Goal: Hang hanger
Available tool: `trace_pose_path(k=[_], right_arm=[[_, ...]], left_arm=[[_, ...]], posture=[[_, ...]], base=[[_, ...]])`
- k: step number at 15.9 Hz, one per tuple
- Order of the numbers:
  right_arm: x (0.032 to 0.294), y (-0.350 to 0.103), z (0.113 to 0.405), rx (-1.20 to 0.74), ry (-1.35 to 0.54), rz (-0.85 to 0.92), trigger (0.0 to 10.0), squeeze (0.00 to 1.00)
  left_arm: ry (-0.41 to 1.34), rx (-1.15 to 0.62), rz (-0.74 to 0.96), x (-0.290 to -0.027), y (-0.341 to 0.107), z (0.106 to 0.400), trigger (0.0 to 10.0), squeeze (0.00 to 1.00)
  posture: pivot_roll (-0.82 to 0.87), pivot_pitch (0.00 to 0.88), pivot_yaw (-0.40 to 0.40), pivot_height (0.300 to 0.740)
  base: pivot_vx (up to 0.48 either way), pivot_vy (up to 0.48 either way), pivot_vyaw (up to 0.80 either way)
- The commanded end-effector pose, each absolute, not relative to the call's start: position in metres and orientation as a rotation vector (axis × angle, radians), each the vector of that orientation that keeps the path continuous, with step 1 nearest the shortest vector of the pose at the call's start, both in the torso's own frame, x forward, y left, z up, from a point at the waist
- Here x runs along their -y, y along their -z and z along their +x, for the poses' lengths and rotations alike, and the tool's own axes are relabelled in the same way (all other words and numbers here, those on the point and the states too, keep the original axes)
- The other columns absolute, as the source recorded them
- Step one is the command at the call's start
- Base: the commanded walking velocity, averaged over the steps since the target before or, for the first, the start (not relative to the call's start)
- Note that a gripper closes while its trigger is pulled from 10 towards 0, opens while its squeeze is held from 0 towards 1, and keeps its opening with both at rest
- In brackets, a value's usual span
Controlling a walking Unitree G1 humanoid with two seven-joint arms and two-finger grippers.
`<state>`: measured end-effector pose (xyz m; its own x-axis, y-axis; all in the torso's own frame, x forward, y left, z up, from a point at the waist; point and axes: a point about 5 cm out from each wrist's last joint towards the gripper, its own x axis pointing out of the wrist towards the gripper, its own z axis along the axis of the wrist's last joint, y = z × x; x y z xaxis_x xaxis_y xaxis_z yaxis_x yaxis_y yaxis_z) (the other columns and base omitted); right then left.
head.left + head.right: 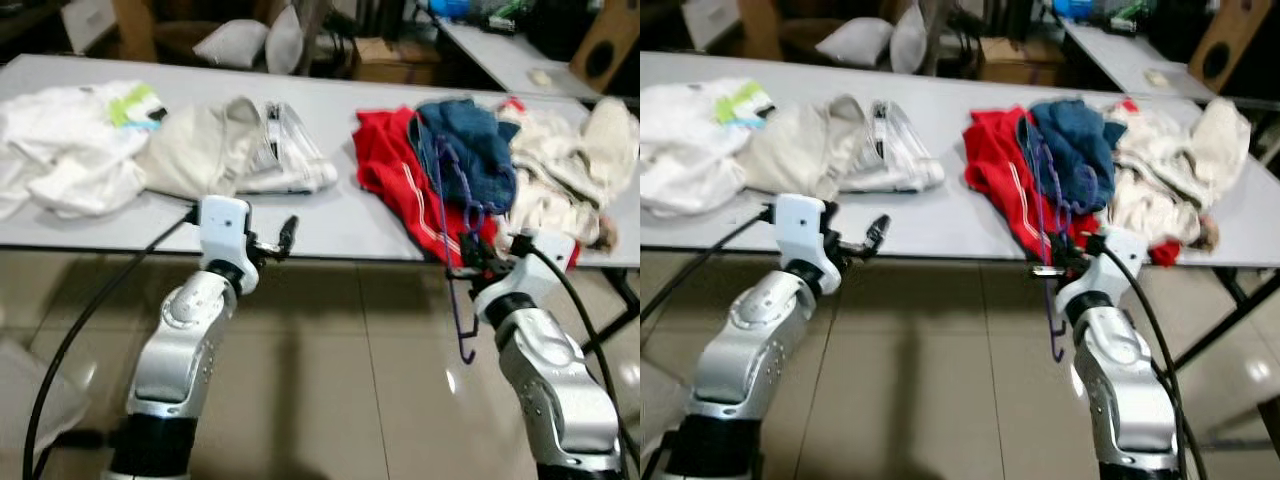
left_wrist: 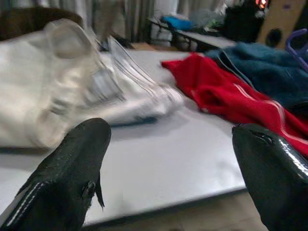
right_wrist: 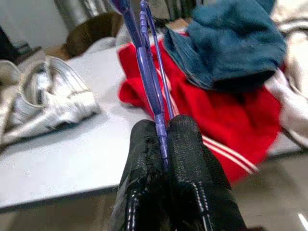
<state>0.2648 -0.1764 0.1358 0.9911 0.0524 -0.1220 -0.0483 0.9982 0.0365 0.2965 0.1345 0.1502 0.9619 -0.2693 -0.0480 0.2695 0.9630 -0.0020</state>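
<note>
Hanger, purple and thin, runs nearly upright in the left eye view, one arm end hanging below the table edge over the floor, its upper part lying against the red garment and blue garment. The right gripper pinches it at the front edge of the grey table. The left gripper sits beside the same edge, holding nothing. White clothes and a cream piece are spread across the tabletop; a glossy tiled floor lies beneath.

Left wrist view: both black fingers stand wide apart, with bare tabletop between them.

Right wrist view: the two fingers are pressed together on the hanger's purple bars, which rise away from them over the red cloth.

No writing is legible.
</note>
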Motion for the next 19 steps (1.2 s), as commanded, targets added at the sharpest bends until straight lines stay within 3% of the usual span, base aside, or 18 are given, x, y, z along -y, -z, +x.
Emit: trace_pose_path(k=[1, 16, 19], right_arm=[[0.1723, -0.1376, 0.2652, -0.115, -0.073, 0.043, 10.0, 0.0], [0.1701, -0.1382, 0.2632, -0.09, -0.06, 0.054, 10.0, 0.0], [0.1703, -0.1381, 0.2629, -0.089, -0.06, 0.046, 10.0, 0.0]], left_arm=[[0.251, -0.042, 0.017, -0.14, -0.1516, 0.2967, 10.0, 0.0], [0.284, -0.041, 0.031, -0.134, -0.1505, 0.3014, 10.0, 0.0], [0.289, -0.041, 0.036, -0.1333, -0.1503, 0.3016, 10.0, 0.0]], posture=[[-0.06, 0.0, -0.094, 0.74], [-0.07, 0.0, -0.063, 0.74], [-0.07, 0.0, -0.06, 0.74]], base=[[0.289, 0.0, 0.0], [0.288, 0.0, 0.0], [0.29, 0.0, -0.4]])
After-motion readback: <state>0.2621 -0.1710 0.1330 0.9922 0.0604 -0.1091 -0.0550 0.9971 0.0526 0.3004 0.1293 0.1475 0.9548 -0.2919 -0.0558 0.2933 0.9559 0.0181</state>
